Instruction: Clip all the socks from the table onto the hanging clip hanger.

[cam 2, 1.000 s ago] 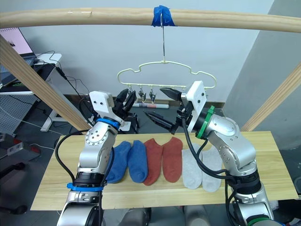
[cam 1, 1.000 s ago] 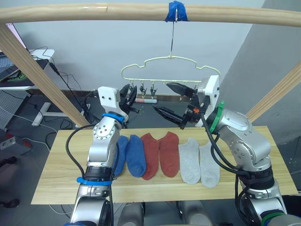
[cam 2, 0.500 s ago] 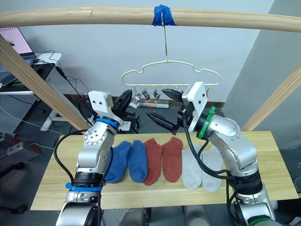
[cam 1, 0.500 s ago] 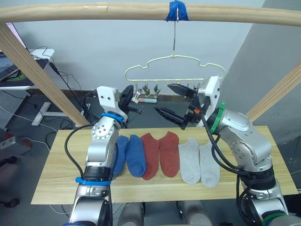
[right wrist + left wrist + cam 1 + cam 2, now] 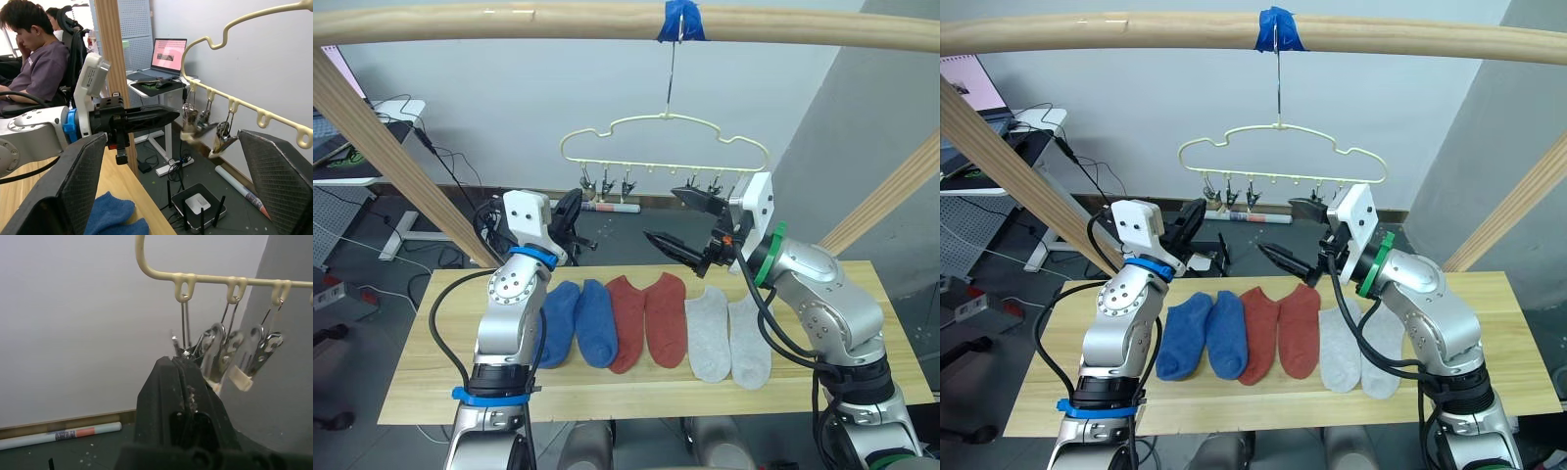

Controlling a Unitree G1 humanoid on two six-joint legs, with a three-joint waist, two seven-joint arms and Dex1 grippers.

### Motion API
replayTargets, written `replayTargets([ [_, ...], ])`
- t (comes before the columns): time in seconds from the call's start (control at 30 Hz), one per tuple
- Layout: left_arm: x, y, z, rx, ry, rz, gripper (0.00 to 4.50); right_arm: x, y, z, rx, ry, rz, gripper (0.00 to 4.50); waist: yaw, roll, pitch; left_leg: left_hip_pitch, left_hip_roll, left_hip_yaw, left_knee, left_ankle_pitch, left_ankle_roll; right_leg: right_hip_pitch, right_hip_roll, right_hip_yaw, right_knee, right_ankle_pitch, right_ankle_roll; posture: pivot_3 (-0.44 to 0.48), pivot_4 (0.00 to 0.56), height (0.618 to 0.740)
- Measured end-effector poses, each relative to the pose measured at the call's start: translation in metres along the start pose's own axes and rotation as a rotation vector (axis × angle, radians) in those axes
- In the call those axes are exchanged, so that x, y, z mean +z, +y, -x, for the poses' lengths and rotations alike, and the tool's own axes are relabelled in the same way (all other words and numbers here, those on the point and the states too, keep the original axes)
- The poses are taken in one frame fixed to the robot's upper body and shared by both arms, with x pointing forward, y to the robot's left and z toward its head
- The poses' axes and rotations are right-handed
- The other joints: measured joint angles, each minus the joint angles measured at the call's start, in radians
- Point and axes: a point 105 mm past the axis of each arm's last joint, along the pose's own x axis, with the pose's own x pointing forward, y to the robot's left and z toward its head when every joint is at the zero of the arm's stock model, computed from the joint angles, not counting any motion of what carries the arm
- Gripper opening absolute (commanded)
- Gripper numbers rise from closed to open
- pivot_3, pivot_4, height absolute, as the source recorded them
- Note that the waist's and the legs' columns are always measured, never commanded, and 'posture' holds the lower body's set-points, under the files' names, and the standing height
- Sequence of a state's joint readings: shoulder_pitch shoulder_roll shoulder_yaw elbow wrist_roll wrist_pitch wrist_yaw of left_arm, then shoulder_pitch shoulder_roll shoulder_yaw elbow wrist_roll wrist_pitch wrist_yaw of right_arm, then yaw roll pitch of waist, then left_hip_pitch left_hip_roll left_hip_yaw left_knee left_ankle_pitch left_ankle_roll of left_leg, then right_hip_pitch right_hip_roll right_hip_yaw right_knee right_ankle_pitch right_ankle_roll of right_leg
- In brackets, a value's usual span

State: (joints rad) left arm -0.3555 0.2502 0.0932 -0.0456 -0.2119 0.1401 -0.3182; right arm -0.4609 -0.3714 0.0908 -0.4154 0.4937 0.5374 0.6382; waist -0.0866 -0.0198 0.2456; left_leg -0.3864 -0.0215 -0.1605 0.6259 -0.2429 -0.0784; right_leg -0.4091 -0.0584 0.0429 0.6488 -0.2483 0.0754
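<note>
Wooden beams cross over our table [image 5: 421, 382], and the hanger [image 5: 664, 147] hangs from the top beam by its hook. Six socks [image 5: 646, 318] lie flat in a row along the middle of the table: two blue ones nearest the left edge, two red in the middle, two grey nearest the right edge. None is clipped up yet.

We think we are at the very start, checking the clips [image 5: 230, 352] before we pick a sock. Our left gripper [image 5: 183, 377] is up just below the clips with its fingers pressed together, holding nothing. Our right gripper [image 5: 687, 221] is up near the hanger too, fingers spread wide and empty.

Next, we think one gripper must go down to a sock, pinch its top edge and lift it. The other must squeeze a clip open.
</note>
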Motion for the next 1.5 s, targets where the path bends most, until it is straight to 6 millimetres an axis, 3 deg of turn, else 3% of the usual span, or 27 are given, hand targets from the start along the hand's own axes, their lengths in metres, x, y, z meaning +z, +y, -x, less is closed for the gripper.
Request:
replayTargets([
  [0.3,-0.001,-0.002,0.003,0.018,0.000,0.013,3.65,0.005,0.000,-0.002,0.008,-0.011,0.015,4.50,0.000,0.000,0.001,0.000,0.000,0.000,0.000,0.000,0.000,0.000,0.000,0.000,0.000,0.000,0.000,-0.132,0.266,0.740],
  [1.5,0.001,-0.002,-0.025,0.087,-0.037,0.040,3.65,0.014,0.002,-0.008,0.026,-0.033,0.011,4.50,0.000,-0.001,0.015,-0.003,0.000,0.000,0.000,0.000,0.000,-0.001,0.000,0.000,-0.001,0.000,0.000,-0.153,0.270,0.740],
])
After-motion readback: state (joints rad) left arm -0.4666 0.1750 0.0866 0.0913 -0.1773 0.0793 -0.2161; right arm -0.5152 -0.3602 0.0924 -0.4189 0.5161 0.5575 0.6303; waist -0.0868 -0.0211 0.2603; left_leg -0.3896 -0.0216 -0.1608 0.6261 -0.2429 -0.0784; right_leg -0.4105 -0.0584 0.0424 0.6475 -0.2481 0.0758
